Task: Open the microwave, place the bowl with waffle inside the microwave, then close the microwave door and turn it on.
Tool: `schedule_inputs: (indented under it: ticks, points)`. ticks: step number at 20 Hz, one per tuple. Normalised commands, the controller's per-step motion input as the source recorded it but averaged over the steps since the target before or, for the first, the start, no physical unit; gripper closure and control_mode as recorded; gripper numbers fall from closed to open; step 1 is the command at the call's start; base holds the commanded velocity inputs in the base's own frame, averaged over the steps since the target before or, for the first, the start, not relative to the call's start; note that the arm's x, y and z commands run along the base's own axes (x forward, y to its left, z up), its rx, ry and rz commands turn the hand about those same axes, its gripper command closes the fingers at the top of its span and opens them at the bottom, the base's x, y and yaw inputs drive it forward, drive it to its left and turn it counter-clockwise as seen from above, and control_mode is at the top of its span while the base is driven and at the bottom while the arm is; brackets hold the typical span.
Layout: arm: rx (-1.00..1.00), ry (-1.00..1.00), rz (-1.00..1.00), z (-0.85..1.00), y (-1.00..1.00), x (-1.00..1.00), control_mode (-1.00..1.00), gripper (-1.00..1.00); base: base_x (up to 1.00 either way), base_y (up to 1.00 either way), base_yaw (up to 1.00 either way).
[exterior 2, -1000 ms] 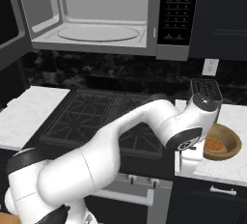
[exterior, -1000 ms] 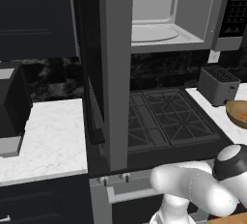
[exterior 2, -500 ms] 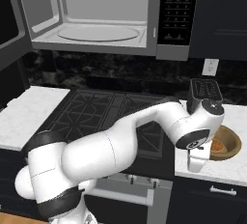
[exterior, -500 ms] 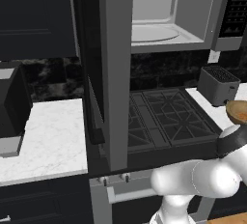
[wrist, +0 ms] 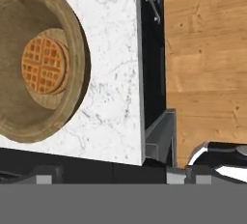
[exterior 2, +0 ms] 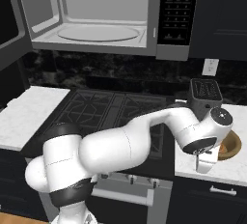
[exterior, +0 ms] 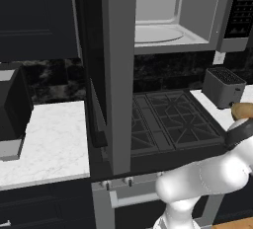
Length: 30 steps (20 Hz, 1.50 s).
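Observation:
The microwave (exterior 2: 96, 20) stands wide open, its pale interior and turntable (exterior 2: 99, 33) bare. Its door (exterior: 118, 75) swings out to the left, seen edge-on in the left base view. On the white counter right of the stove, the tan wooden bowl (exterior 2: 233, 143) holds the waffle (wrist: 44, 64). In the hand view the bowl's rim (wrist: 81, 59) lies at the left. My gripper (exterior 2: 204, 166) hangs open and empty over the counter's front edge, just left of the bowl and clear of it. A sliver of the bowl (exterior: 242, 109) peeks past my arm.
A grey toaster (exterior 2: 205, 92) stands behind the bowl. The stove top (exterior 2: 111, 112) lies under the microwave. A black boxy appliance (exterior: 10, 109) sits on the left counter (exterior: 54, 139). Below the counter edge (wrist: 141, 73) are a dark drawer front and wooden floor (wrist: 202, 49).
My arm has stretched further right, and the hand has shifted slightly down and toward the counter's front edge beside the bowl. The microwave door stays open and the jaws stay wide.

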Motion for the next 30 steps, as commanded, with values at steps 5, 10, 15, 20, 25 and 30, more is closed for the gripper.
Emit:
schedule_inputs:
  ticks: [5,10,15,20,25,30]
  points:
    - [0.0,0.0,-0.02,-0.27,-0.28,0.37,-1.0,-1.0,0.0,0.0,0.0]
    - [0.0,-0.01,0.0,-0.2,-0.34,0.25,-1.0,-1.0,0.0,0.0,0.0]
    - [0.0,0.0,0.0,-0.24,-0.3,0.21,-1.0,-1.0,0.0,0.0,0.0]
    - [0.0,0.0,0.0,-0.23,-0.17,0.28,-1.0,-1.0,0.0,0.0,0.0]
    - [0.0,0.0,0.0,-0.34,-0.07,0.25,-1.0,-1.0,0.0,0.0,0.0]
    - [0.0,0.0,0.0,-0.25,-0.13,0.2,-1.0,-1.0,0.0,0.0,0.0]
